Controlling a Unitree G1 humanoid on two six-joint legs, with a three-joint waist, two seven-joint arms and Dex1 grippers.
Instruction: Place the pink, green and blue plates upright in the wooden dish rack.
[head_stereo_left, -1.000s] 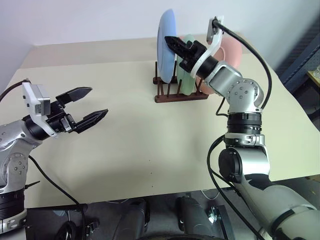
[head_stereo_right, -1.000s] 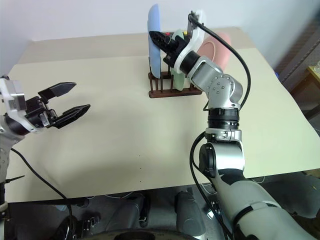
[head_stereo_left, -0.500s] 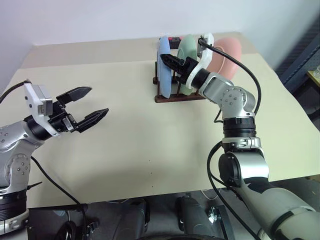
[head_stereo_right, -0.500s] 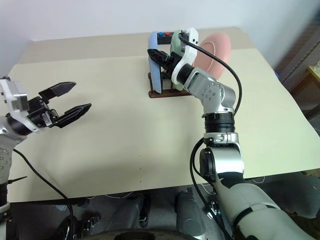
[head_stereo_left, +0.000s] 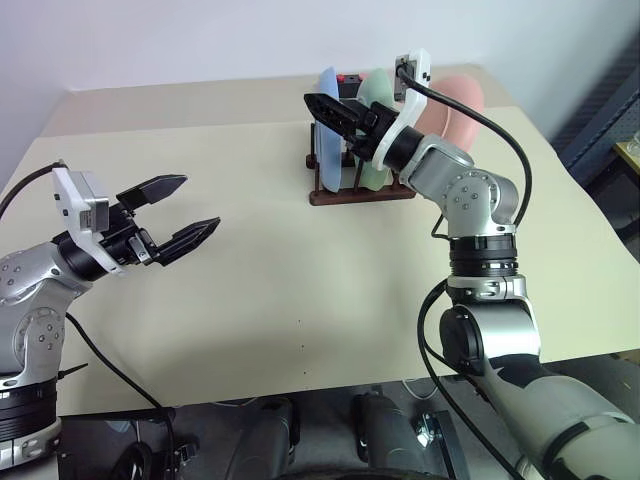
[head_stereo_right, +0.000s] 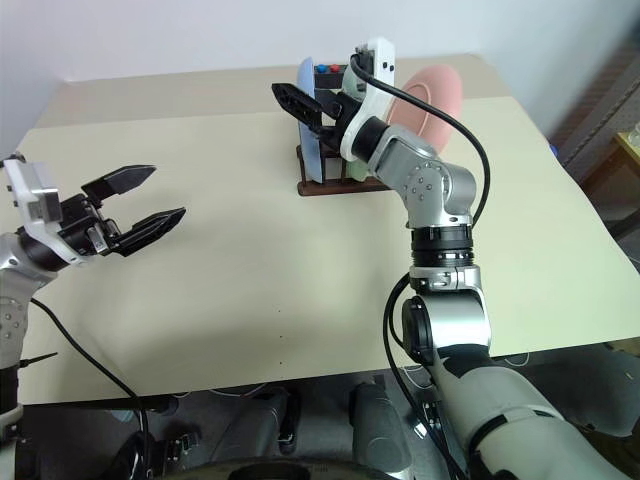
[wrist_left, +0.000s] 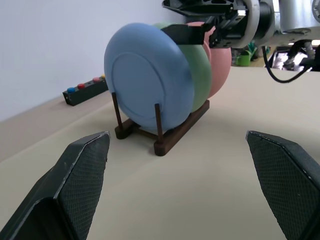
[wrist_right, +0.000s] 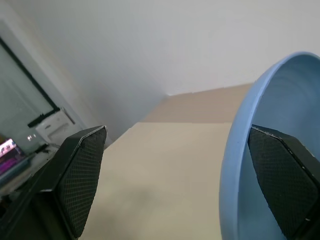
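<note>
The blue plate (wrist_left: 147, 80) now stands upright on edge in the wooden dish rack (wrist_left: 170, 132) at the table's (head_stereo_left: 300, 260) twelve o'clock, facing nine o'clock — released; green plate (wrist_left: 197, 65) and pink plate (head_stereo_left: 455, 100) stand to its right. The right gripper (head_stereo_left: 335, 112) has spread apart above; the left gripper (head_stereo_left: 180, 215) is spread too.

1. A beige table (head_stereo_left: 260, 250) spans the scene, its far edge against a plain white wall (head_stereo_left: 200, 40).
2. At far right stands blue-grey metal shelving (head_stereo_left: 610, 110).
3. Dark floor (head_stereo_left: 100, 440) lies near.
</note>
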